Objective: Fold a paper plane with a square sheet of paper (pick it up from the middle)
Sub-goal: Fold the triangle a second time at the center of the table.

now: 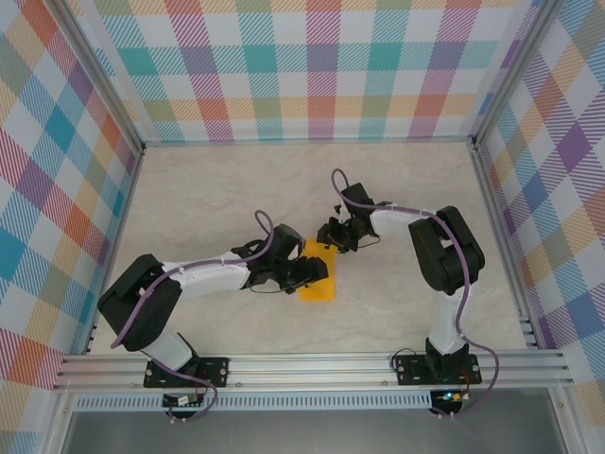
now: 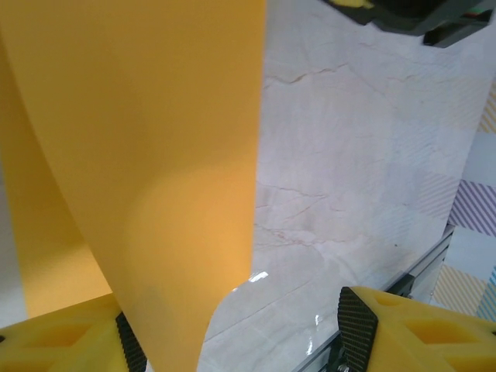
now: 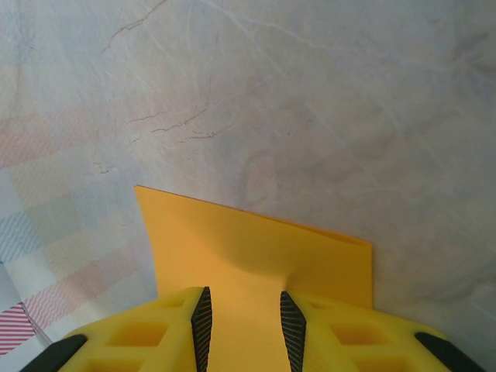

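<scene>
The orange-yellow square sheet of paper lies mid-table between both grippers. My left gripper reaches over it from the left. In the left wrist view a raised flap of the sheet curves up and rests against the left fingertip. The jaws of that left gripper stand wide apart, with the flap and bare table between them. My right gripper sits at the sheet's far end. Seen from the right wrist, the right gripper has its jaws a little apart, tips down on the paper, which buckles by the right fingertip.
The marble-patterned tabletop is bounded by checked walls on three sides. An aluminium rail runs along the near edge by the arm bases. The right gripper's body shows at the top of the left wrist view.
</scene>
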Controlling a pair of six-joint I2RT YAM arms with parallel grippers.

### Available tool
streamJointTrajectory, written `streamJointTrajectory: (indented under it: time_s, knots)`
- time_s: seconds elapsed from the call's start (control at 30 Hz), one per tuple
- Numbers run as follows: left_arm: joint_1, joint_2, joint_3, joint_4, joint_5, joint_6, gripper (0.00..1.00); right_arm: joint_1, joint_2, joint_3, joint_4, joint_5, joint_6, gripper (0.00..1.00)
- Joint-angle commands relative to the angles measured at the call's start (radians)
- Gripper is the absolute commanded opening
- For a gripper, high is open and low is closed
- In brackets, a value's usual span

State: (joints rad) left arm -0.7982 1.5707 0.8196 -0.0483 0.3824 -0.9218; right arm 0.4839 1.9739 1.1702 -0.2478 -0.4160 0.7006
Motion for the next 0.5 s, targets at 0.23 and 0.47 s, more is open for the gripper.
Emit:
streamJointTrajectory:
  time_s: [0.23, 0.47]
  knots:
    - [-0.014, 0.086, 0.065, 0.063, -0.014, 0.044, 0.57, -0.007, 0.014, -0.053, -0.036, 0.026, 0.005, 0.34]
    - [-0.012, 0.109, 0.051, 0.064, -0.048, 0.050, 0.45, -0.021, -0.164, -0.057, -0.060, 0.001, -0.019, 0.35]
